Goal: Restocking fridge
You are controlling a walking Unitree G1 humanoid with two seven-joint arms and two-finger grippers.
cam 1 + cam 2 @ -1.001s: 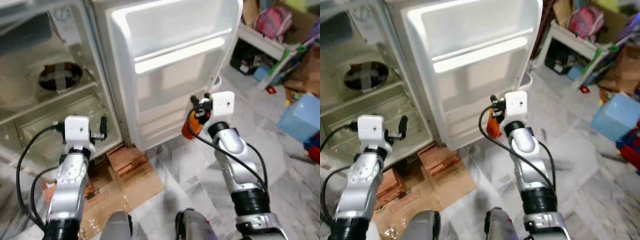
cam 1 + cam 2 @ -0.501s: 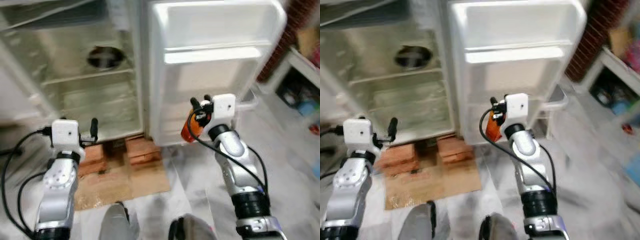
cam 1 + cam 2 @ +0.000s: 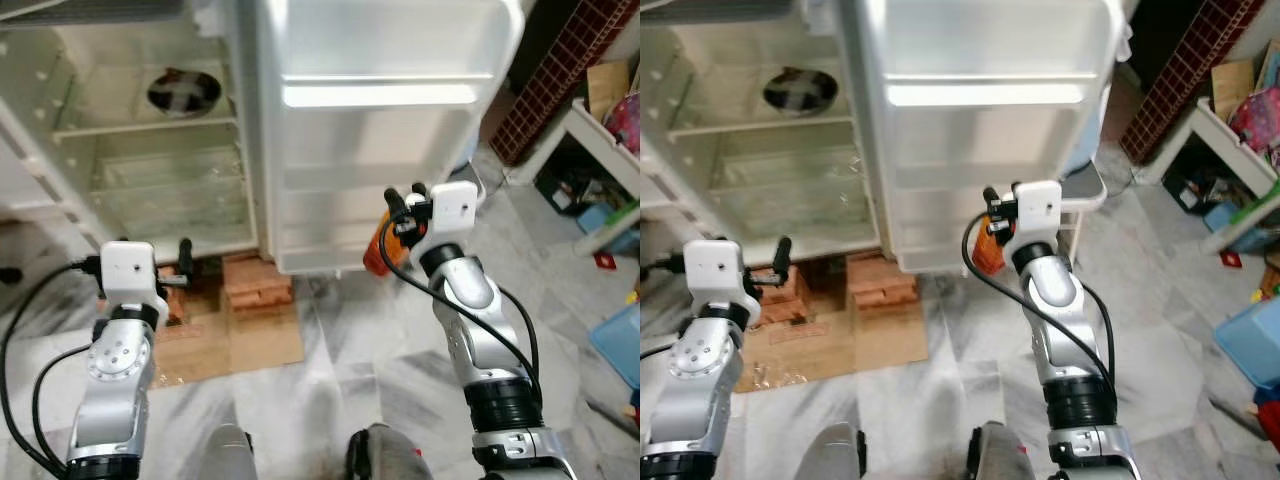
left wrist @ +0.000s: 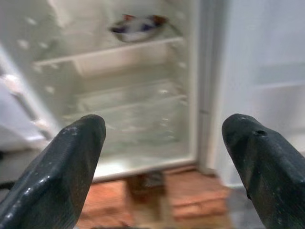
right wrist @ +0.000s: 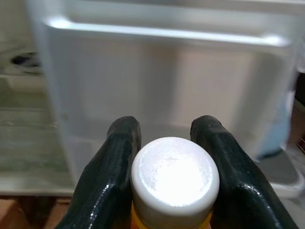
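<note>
Right now my right gripper [image 3: 401, 205] pinches an orange bottle [image 3: 377, 253] just under its white cap [image 5: 174, 173], the bottle hanging upright, long axis vertical. Its target, the open fridge door [image 3: 380, 130], stands straight ahead of it, door shelves near, so the right arm is the nearer 1. My left gripper [image 4: 162, 157] hangs spread, holding nothing, facing the fridge interior [image 3: 160, 170].
</note>
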